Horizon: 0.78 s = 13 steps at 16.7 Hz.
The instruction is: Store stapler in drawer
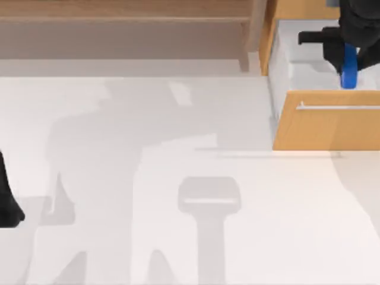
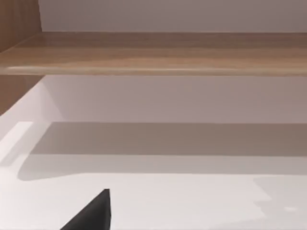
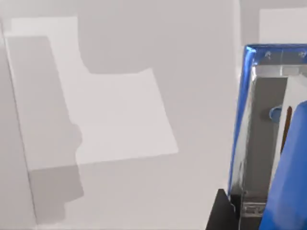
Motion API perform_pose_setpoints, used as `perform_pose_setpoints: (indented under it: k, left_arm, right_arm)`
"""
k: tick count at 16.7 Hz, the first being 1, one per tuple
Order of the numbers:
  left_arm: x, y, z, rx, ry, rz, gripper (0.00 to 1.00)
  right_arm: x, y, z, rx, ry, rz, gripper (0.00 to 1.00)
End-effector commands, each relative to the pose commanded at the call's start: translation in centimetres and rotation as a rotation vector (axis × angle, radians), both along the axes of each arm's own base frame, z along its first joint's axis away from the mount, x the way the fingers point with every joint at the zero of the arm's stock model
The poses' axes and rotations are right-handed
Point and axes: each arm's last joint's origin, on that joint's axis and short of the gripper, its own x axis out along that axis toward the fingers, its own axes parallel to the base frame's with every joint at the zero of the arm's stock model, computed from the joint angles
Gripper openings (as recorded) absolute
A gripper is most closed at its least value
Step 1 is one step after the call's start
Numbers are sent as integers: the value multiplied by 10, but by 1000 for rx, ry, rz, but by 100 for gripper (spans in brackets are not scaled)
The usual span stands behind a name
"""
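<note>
At the far right corner of the white table (image 1: 178, 237), the light orange-brown wooden drawer (image 1: 326, 127) with its white interior and thin horizontal silver bar handle (image 1: 338, 107) stands pulled open toward the table's near edge. My right gripper (image 1: 351, 56), black and two-fingered, hangs over the open white compartment, its fingers pinching the small glossy bright blue stapler (image 1: 350, 70), which points lengthwise toward the drawer front and ends just behind the front panel's upper edge. Whether the stapler touches the drawer floor cannot be told from the top view. In the right wrist view the stapler (image 3: 268, 139) shows close up, a blue shell around a silvery metal inner part, with a black fingertip (image 3: 218, 213) beside it and the pale drawer interior behind. A brown-grey wooden shelf unit (image 1: 124, 29) runs along the table's far edge, to the left of the drawer. My left arm (image 1: 9, 202) sits parked at the table's left edge; the left wrist view catches one black finger (image 2: 93, 213) above the white table, facing the shelf unit, and I cannot tell how that gripper's fingers are set.
</note>
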Motion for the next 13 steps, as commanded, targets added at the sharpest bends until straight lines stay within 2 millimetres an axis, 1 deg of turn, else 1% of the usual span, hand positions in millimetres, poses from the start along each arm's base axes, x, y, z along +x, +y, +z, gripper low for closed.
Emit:
perform_pose_setpoints:
  k: [1,2,3,4,13]
  left_arm:
    - [0,0,0,0,0,0,100]
    - [0,0,0,0,0,0,100]
    - [0,0,0,0,0,0,100]
    - [0,0,0,0,0,0,100]
    - [0,0,0,0,0,0,100]
  right_arm:
    - [5,-8,-21,25,67,28,0]
    - [9,-13,-38,49,119,53,0]
    - [10,-15,-50,68,156,72,0]
    - [11,-16,-57,79,178,84,0]
    - [11,-15,-64,82,184,89,0]
